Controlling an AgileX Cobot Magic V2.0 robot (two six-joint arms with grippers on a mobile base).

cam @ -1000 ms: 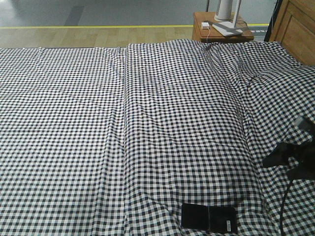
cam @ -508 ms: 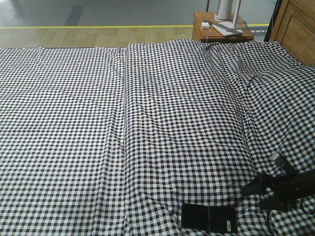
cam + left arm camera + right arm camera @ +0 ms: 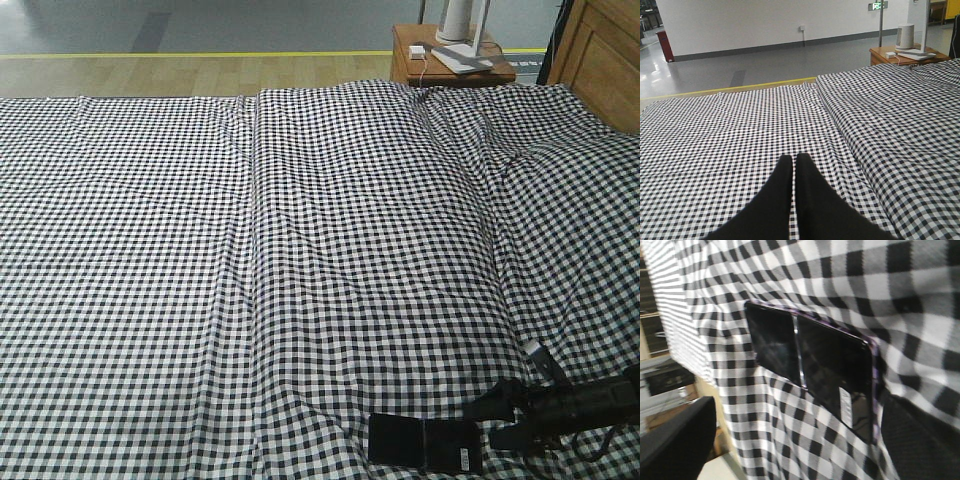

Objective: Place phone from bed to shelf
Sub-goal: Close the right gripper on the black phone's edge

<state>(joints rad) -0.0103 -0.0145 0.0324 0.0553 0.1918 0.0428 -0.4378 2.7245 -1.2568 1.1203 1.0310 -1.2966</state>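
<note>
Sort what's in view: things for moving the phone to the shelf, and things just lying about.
For the job: thin glossy black phone with white sticker; black-and-white checked bed; open right gripper beside the phone. The shelf is not in view.
Lying about: reddish-brown bedside table; small white box on it.
</note>
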